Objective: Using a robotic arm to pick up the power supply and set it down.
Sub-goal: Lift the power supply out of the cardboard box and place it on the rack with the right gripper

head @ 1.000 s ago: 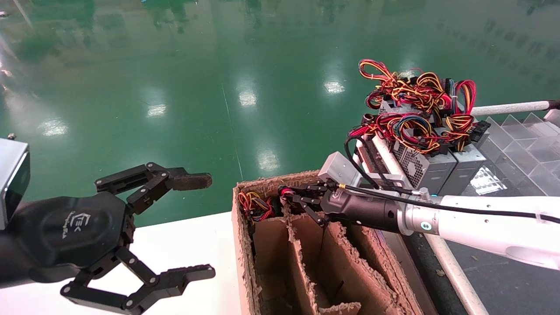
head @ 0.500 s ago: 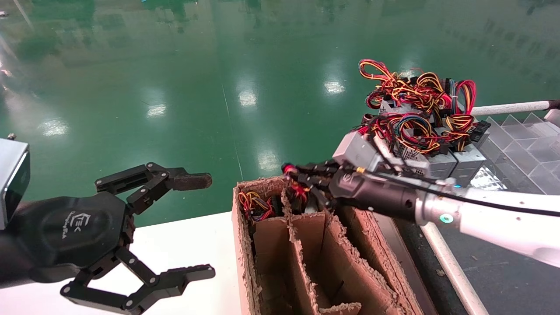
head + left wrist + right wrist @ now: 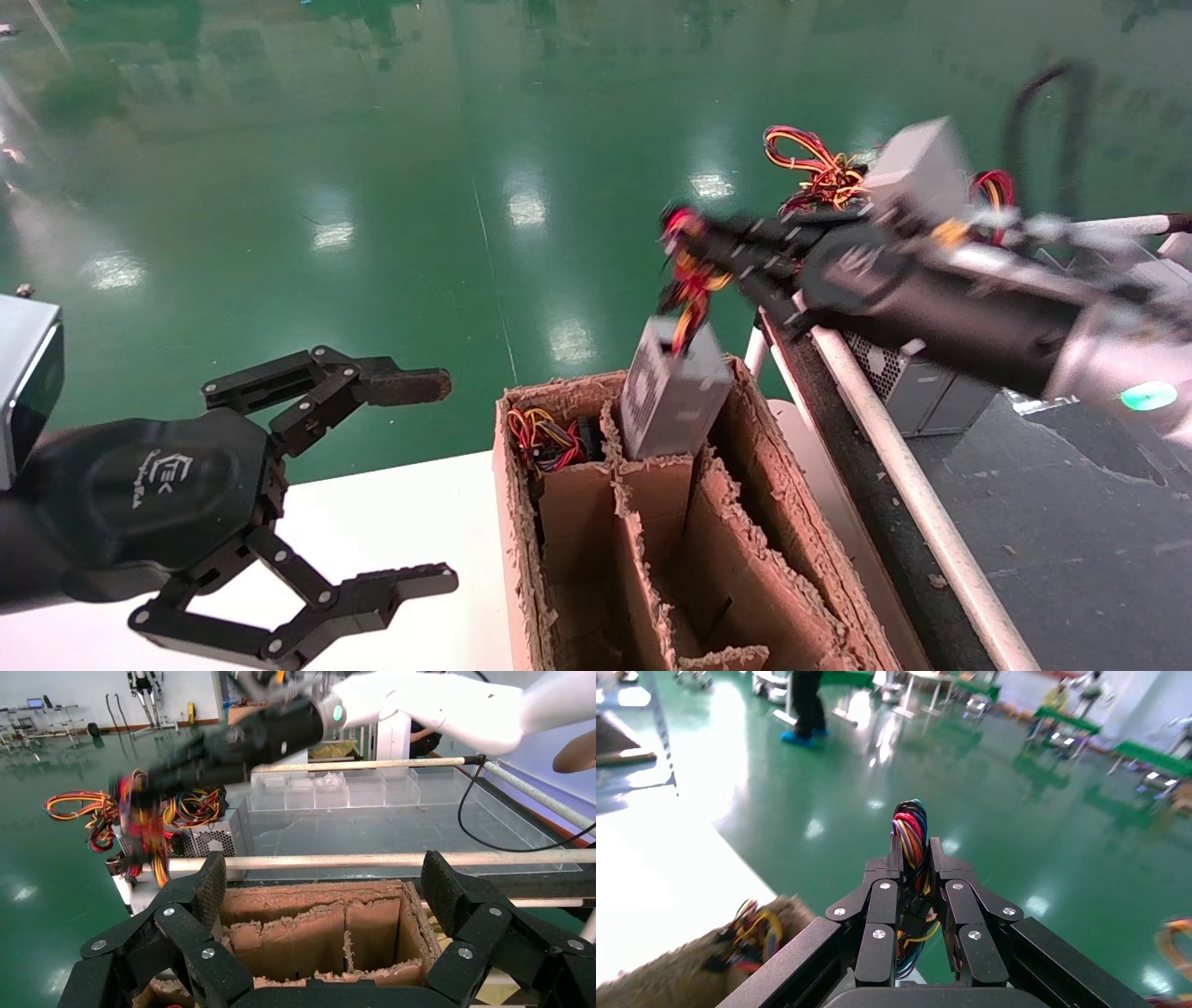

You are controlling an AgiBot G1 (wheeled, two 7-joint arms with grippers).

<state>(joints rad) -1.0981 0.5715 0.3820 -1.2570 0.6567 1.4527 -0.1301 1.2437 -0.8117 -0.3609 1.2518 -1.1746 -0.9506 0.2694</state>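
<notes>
My right gripper (image 3: 684,238) is shut on the wire bundle (image 3: 910,822) of the power supply (image 3: 675,396), a small grey metal box. It hangs tilted from those wires, its lower end still inside the far middle compartment of the cardboard box (image 3: 745,522). In the right wrist view the fingers (image 3: 880,881) pinch the red, yellow and orange wires from both sides. My left gripper (image 3: 428,480) stays open at the left over the white table (image 3: 372,503), holding nothing.
The box's torn dividers (image 3: 316,924) form several compartments; another wire bundle (image 3: 545,438) lies in the far left one. Look-alike grey units (image 3: 922,382) with tangled wires (image 3: 819,172) sit behind a white rail (image 3: 894,466). Clear plastic trays (image 3: 337,790) stand beyond.
My right gripper has risen up and to the right out of the box, pulling the power supply up by its wires until its grey body shows above the dividers. The left arm has not moved.
</notes>
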